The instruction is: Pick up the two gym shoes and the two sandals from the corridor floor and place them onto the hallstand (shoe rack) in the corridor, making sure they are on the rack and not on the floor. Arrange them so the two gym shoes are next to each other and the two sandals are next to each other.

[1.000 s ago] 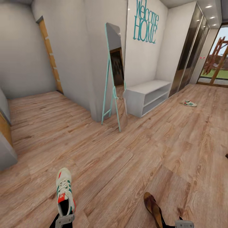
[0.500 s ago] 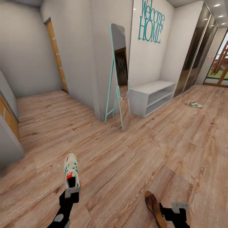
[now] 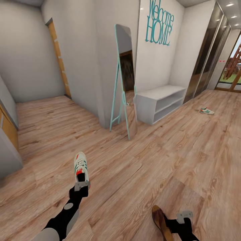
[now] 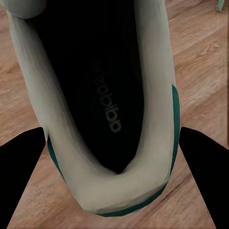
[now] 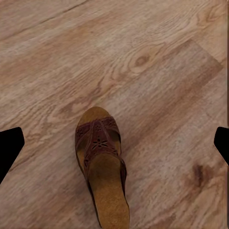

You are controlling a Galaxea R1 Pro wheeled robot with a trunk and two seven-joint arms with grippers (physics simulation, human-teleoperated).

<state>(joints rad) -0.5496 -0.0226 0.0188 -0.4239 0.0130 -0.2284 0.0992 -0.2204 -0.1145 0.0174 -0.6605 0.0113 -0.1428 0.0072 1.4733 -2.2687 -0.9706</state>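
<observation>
The left gripper (image 3: 82, 185) holds a sneaker (image 3: 81, 167) by its heel, out in front over the floor (image 3: 160, 157) — cream upper, green stripes, a red-orange patch at the tongue. In the left wrist view the sneaker (image 4: 102, 109) shows its dark insole and padded pale collar, with a black finger (image 4: 21, 162) on each side of the heel, closed in against it.

The right gripper (image 3: 179, 219) is low by the robot with a sandal (image 3: 160, 219) at its fingers; its jaws are open and do not grip the sandal, which lies on the floor. In the right wrist view the sandal (image 5: 102, 164) is flat, with a dark-brown punched leather strap and a tan, cork-like footbed, and only the black fingertips (image 5: 9, 148) show at the far edges.

The floor is light-brown wood-grain plank, knotty in places. Across the room the pale grey rack (image 3: 160, 102) stands against a white wall — a low bench top with open shelves under it. A second sneaker (image 3: 206, 110) lies on the planks to its right, well apart. A tall mirror (image 3: 124, 80) on a teal frame leans just left of the rack. Teal "Welcome HOME" lettering (image 3: 160, 21) hangs above, and glossy dark doors (image 3: 204, 57) run along the right wall.
</observation>
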